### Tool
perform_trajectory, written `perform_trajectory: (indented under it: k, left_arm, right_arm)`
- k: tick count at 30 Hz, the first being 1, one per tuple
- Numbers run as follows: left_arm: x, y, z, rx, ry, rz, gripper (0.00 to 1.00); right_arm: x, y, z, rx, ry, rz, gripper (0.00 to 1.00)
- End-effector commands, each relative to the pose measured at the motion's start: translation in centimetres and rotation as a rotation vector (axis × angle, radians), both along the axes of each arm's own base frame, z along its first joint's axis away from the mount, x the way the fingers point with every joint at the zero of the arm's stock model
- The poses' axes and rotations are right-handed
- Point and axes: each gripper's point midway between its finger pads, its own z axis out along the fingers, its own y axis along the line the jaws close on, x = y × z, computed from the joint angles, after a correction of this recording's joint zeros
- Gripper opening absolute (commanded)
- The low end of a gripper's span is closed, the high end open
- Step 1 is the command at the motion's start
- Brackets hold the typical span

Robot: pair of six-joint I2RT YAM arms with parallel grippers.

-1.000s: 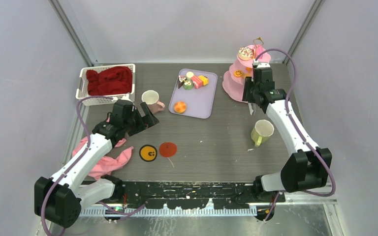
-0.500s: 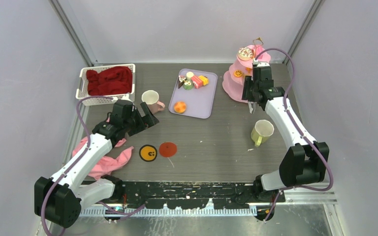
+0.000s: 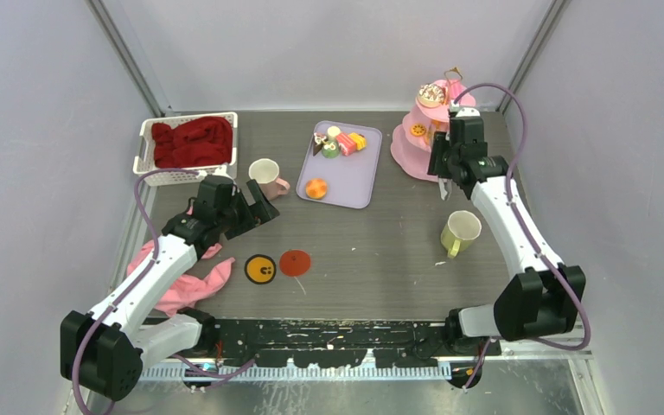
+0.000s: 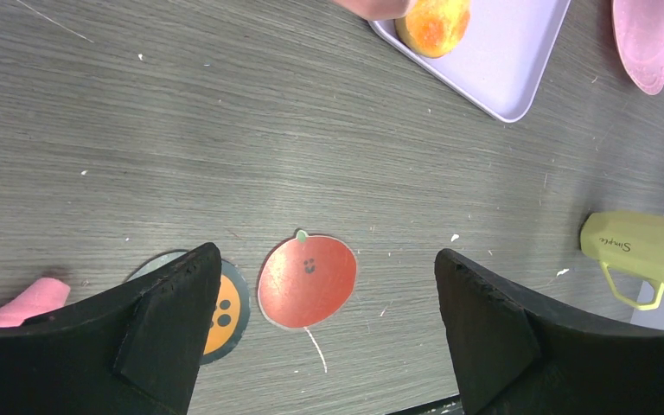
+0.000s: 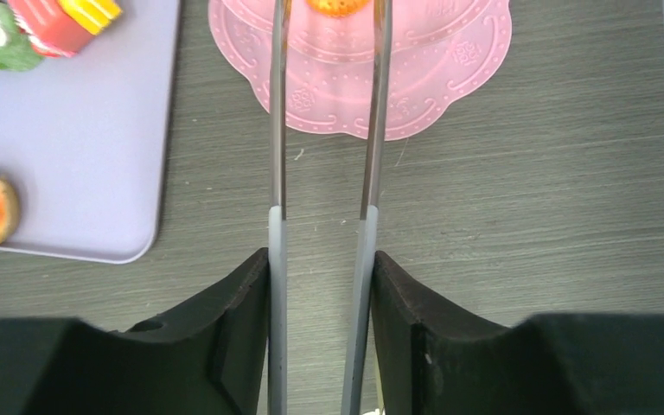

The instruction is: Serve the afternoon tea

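Only the right arm differs, and only slightly. Seen from above, the right gripper (image 5: 320,259), clamped on the long metal tweezers (image 5: 277,130), sits a touch further toward 3 o'clock than half a second ago. It keeps the small rise toward 12 o'clock that it gains between the two earlier pictures. Its wrist block now stands at the 3 o'clock edge of the pink tiered stand (image 3: 411,154). The right elbow (image 3: 540,298), drawn in toward 11 o'clock half a second ago, is out again toward 4 o'clock, near its place of a second ago. The purple cable (image 3: 519,117) above the forearm bows wider toward 3 o'clock.
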Motion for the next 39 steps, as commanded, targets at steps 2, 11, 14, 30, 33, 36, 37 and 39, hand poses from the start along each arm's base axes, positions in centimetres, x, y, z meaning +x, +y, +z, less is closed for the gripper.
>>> perform_trajectory:
  k: [2, 11, 14, 30, 33, 36, 37, 39]
  left_arm:
    - [1.2, -0.3, 1.7, -0.021, -0.071, -0.005, 0.93]
    - [1.1, -0.2, 1.8, -0.019, -0.075, -0.003, 0.93]
    - [1.0, -0.1, 1.8, -0.019, -0.074, -0.002, 0.93]
    - [0.7, 0.4, 1.7, -0.001, -0.068, 0.016, 0.93]
    - [0.7, 0.5, 1.7, 0.006, -0.070, 0.019, 0.93]
    - [0.7, 0.6, 1.7, 0.011, -0.071, 0.020, 0.93]
    - [0.7, 0.6, 1.7, 0.011, -0.071, 0.020, 0.93]
    - [0.7, 0.6, 1.6, 0.012, -0.069, 0.020, 0.93]
  right_arm:
    - [-1.8, 1.0, 7.1, 0.083, -0.198, 0.032, 0.43]
    - [-5.4, 6.1, 5.1, 0.088, -0.142, 0.167, 0.36]
    - [-5.2, 8.0, 4.2, 0.088, -0.123, 0.206, 0.36]
    - [-3.9, 21.8, -0.4, 0.142, -0.022, 0.517, 0.40]
    - [-4.5, 23.5, -1.7, 0.137, 0.011, 0.571, 0.42]
    - [-5.4, 24.7, -2.4, 0.157, 0.044, 0.631, 0.44]
    - [-5.6, 24.9, -2.4, 0.156, 0.044, 0.643, 0.45]
    - [-5.9, 24.8, -2.6, 0.143, 0.048, 0.647, 0.46]
